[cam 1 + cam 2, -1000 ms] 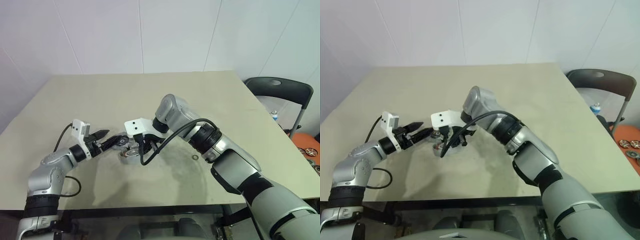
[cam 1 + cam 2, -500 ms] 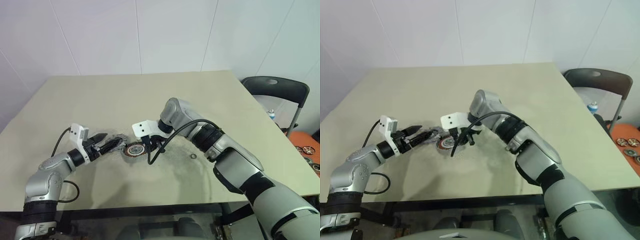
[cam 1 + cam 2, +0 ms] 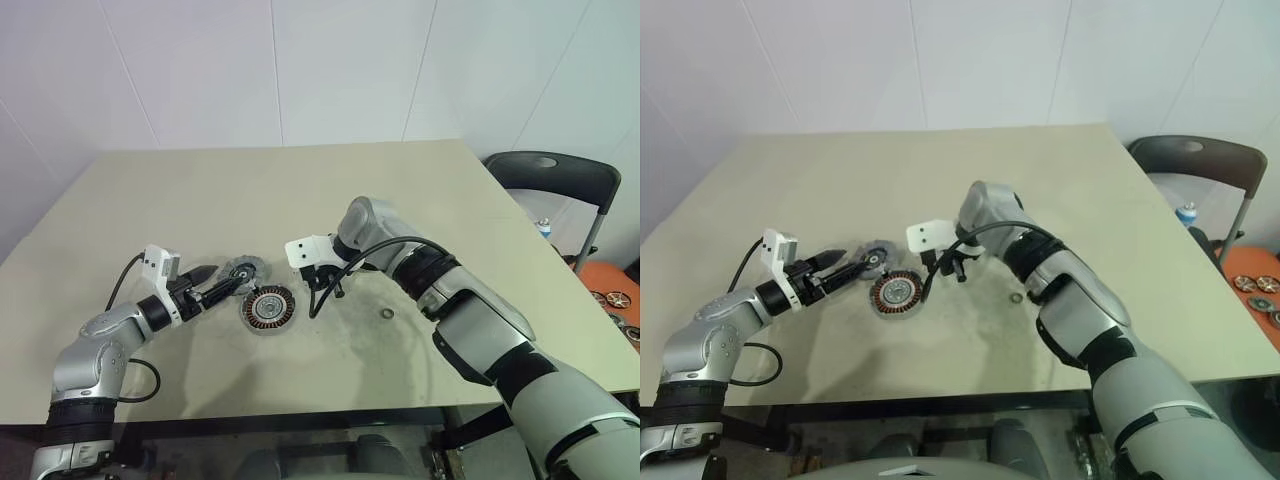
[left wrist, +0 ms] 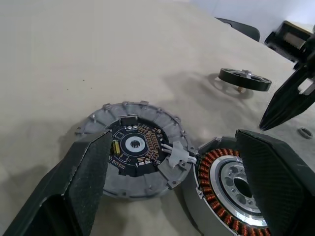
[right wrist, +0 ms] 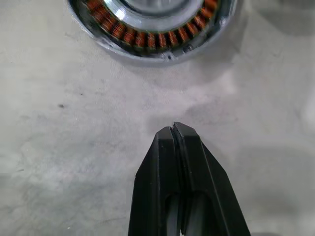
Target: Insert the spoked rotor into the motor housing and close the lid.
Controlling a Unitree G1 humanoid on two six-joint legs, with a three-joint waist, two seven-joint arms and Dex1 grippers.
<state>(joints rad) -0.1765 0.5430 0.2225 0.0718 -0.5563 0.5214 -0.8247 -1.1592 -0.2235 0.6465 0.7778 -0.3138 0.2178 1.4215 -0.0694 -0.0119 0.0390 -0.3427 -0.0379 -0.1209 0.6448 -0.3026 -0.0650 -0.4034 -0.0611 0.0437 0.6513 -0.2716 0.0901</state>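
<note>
The motor housing (image 3: 269,308), a disc with copper windings around a silver centre, lies flat on the table. Touching its far-left side lies the grey ridged lid (image 3: 243,268), whose upturned face shows a dark circuit board (image 4: 135,145). My left gripper (image 3: 222,283) stands open and low, its fingers (image 4: 88,172) reaching along either side of the lid and housing without touching them. The spoked rotor (image 4: 244,78) rests on the table beyond the lid. My right gripper (image 5: 173,129) is shut with nothing in it, pointing down at bare table just right of the housing.
A tiny dark washer ring (image 3: 386,315) lies on the beige table (image 3: 400,190) to the right of the right gripper. A dark chair (image 3: 560,180) stands past the table's right edge.
My right gripper has drawn away to the right from over the housing, and the windings now show. The left arm has kept still.
</note>
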